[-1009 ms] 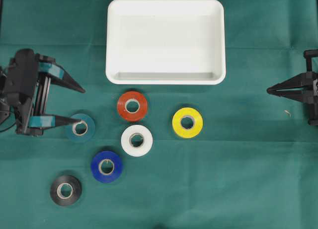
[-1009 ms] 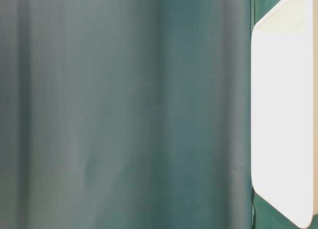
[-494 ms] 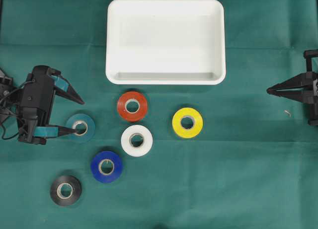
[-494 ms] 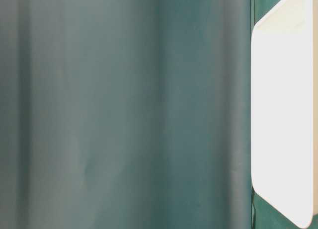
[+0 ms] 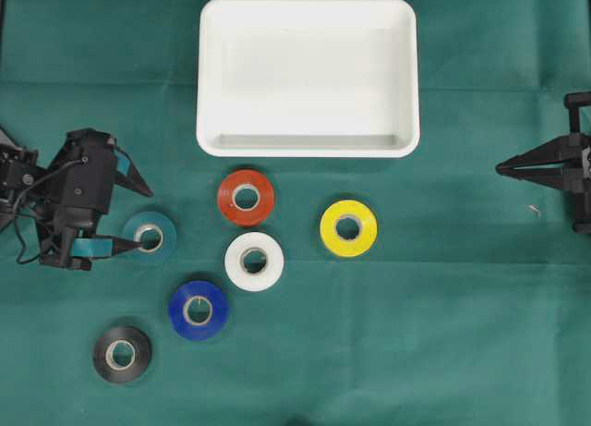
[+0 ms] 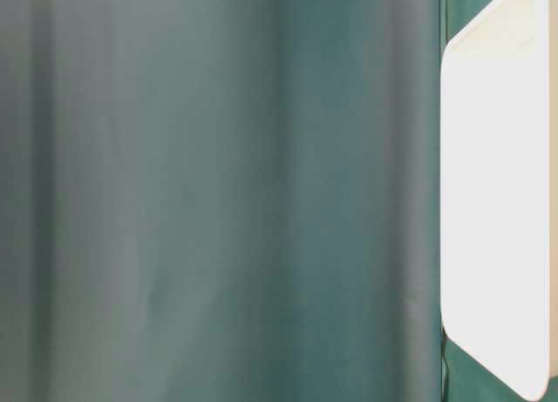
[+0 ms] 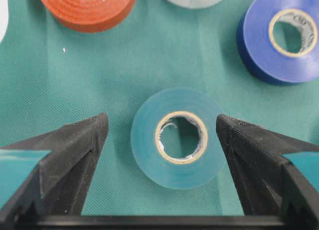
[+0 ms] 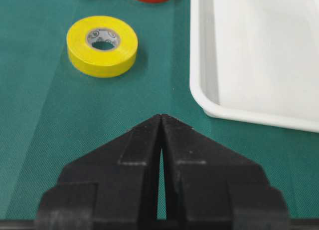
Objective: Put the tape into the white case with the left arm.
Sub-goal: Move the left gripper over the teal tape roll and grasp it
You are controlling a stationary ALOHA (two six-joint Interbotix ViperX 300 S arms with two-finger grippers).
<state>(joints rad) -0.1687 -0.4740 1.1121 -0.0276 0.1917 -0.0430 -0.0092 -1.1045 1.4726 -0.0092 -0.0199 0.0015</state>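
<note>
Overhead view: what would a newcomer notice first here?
Six colourful tape rolls lie on the green cloth below the empty white case. At the left, the left claw stands open around the teal roll, without touching it. At the right edge, the right claw rests shut.

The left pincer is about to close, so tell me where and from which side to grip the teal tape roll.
Grip the teal tape roll across its outer wall, coming straight down from above. It lies flat on the green cloth, hole up, so the curved sides are the only opposed faces. The left pincer already stands open with a finger on each side, both apart from the roll; lowering and closing should likely do.
</note>
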